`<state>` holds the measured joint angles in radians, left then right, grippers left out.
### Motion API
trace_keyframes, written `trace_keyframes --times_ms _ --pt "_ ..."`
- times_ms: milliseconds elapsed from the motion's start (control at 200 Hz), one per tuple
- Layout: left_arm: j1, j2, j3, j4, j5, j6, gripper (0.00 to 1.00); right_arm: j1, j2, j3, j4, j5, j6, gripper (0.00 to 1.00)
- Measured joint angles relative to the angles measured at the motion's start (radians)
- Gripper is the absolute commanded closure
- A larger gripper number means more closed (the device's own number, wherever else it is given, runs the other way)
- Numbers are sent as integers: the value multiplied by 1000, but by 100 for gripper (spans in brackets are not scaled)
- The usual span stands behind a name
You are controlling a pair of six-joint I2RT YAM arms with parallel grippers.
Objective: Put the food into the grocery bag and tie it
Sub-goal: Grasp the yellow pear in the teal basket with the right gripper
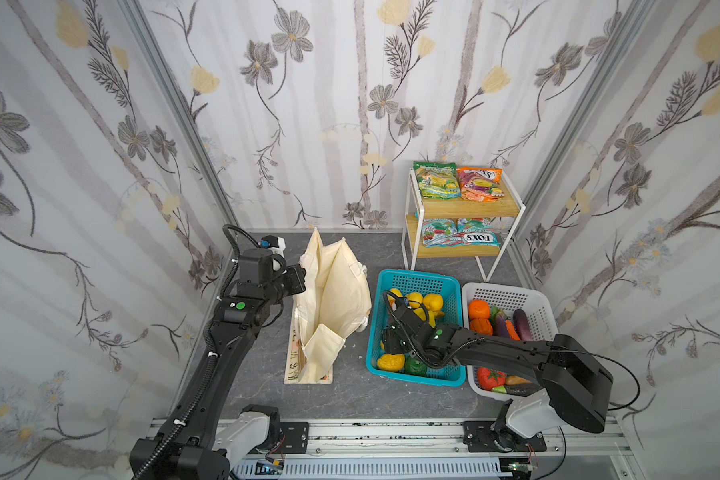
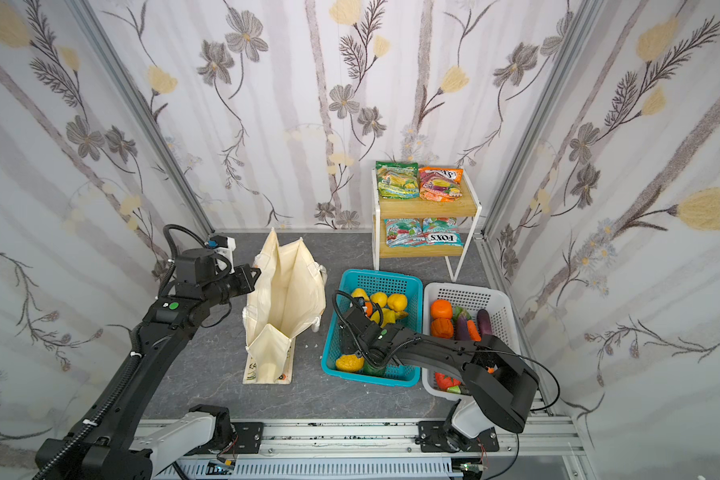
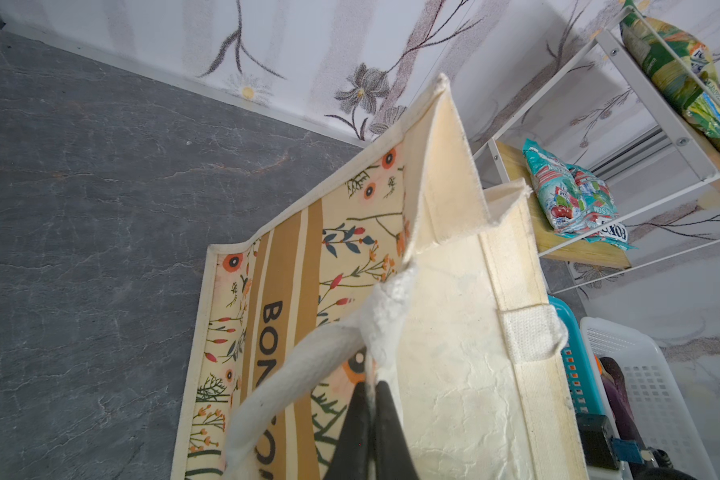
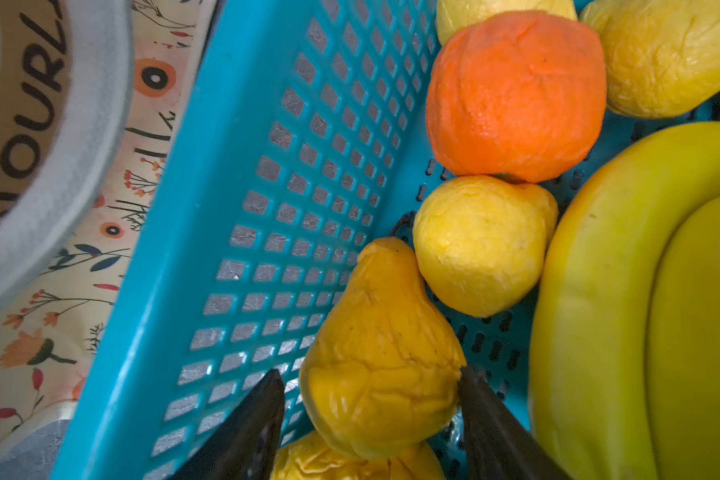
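Note:
The cream floral grocery bag (image 1: 341, 291) (image 2: 285, 286) stands open at the left of the floor. My left gripper (image 3: 371, 384) (image 1: 302, 276) is shut on its rim (image 3: 391, 299), right beside a white rope handle (image 3: 292, 374). My right gripper (image 4: 370, 374) (image 1: 391, 338) reaches down into the teal basket (image 1: 416, 282), open, its jaws on either side of a crumpled yellow pear (image 4: 379, 353). One jaw touches the pear and the other stands off it. An orange citrus (image 4: 516, 95), a lemon (image 4: 479, 245) and a banana bunch (image 4: 641, 311) lie beside it.
A white basket (image 1: 508, 293) to the right of the teal one holds eggplants (image 1: 522, 324), a carrot (image 1: 512, 330) and orange fruit. A two-tier rack (image 1: 466, 208) at the back right carries green (image 1: 435, 180) and orange (image 1: 479, 185) snack packets. Floral walls close in on three sides.

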<state>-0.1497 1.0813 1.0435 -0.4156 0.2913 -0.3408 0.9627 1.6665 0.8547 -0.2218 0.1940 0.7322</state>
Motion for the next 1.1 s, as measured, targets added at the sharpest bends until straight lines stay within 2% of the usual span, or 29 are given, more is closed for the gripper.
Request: trace_keyframes --times_ms 165,460,834,1099 --pt "0 1 0 0 0 -3 100 0 27 0 8 -2 1 22" --pt "0 1 -6 1 0 -7 100 -9 87 0 52 -13 4 21" --pt "0 0 -8 1 1 -19 100 -21 30 -38 106 -12 3 40" --pt "0 4 -5 0 2 -23 100 -23 -23 -53 132 -14 3 41"
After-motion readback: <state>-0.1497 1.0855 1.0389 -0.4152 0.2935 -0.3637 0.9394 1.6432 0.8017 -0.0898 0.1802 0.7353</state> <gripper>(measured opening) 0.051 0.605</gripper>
